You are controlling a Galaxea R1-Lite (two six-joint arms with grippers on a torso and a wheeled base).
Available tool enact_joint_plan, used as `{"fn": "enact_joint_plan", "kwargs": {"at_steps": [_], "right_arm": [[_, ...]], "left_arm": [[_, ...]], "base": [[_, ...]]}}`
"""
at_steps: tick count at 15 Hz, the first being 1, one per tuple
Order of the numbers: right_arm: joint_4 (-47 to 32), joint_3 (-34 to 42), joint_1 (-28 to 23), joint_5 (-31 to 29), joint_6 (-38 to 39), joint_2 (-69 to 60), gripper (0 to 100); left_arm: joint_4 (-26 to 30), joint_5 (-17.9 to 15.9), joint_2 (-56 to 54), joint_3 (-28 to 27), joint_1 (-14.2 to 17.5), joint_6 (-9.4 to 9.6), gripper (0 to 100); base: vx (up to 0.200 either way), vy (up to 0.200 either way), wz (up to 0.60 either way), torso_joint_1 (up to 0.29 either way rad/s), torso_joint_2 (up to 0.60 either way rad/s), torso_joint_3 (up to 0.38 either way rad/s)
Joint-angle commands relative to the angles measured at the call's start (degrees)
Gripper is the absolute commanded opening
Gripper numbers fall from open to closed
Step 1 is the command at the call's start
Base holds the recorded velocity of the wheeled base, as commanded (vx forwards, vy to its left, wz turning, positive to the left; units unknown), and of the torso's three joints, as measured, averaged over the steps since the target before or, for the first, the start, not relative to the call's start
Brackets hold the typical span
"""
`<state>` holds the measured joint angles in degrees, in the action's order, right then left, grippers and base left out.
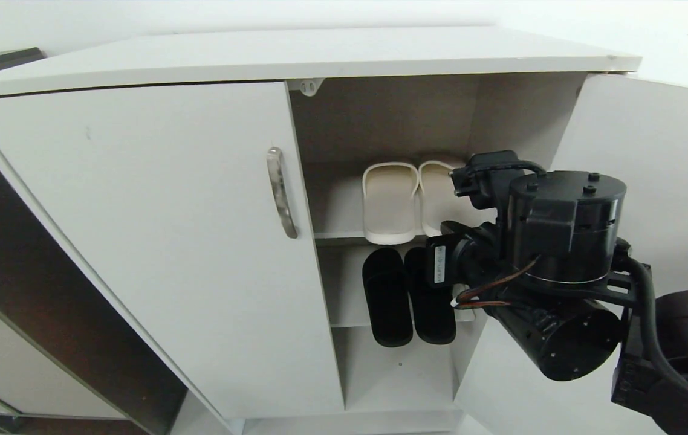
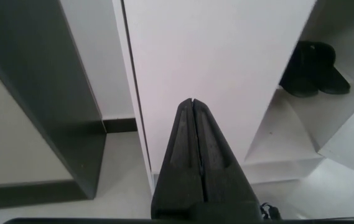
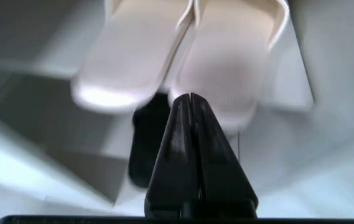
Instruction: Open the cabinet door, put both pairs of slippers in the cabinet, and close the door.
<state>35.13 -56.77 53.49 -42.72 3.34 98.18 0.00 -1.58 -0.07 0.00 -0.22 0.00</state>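
The white cabinet (image 1: 295, 57) has its right door (image 1: 646, 163) swung open and its left door (image 1: 156, 241) closed. A pair of white slippers (image 1: 407, 202) lies on the upper shelf, and a pair of black slippers (image 1: 407, 296) on the shelf below. My right gripper (image 3: 191, 96) is shut and holds nothing, just in front of the white slippers (image 3: 183, 50), with a black slipper (image 3: 149, 143) under it. My left gripper (image 2: 192, 101) is shut and empty, low in front of the closed left door (image 2: 214, 56). The black slippers (image 2: 313, 62) show beyond it.
A metal handle (image 1: 282, 193) is on the left door's inner edge. My right arm (image 1: 561, 254) fills the right side of the opening, close to the open door. A dark panel (image 1: 48, 284) stands to the cabinet's left. The bottom compartment (image 1: 398, 368) holds nothing.
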Motion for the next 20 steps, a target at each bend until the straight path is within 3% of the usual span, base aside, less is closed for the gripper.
{"fn": "enact_joint_plan", "kwargs": {"at_steps": [1, 17, 20], "right_arm": [[0.0, 0.0, 0.0, 0.0, 0.0, 0.3, 0], [0.0, 1.7, 0.0, 0.0, -0.1, 0.2, 0], [0.0, 2.4, -0.1, -0.1, -0.4, 0.0, 0]], "left_arm": [[0.0, 0.0, 0.1, 0.0, 0.0, 0.0, 0], [0.0, 0.0, 0.1, 0.0, 0.0, -0.09, 0], [0.0, 0.0, 0.1, 0.0, 0.0, -0.09, 0]], "base": [[-0.2, 0.0, 0.0, 0.002, 0.0, 0.002], [-0.2, 0.0, 0.0, 0.002, 0.0, 0.004], [0.0, 0.0, 0.0, 0.0, 0.0, 0.0]]}}
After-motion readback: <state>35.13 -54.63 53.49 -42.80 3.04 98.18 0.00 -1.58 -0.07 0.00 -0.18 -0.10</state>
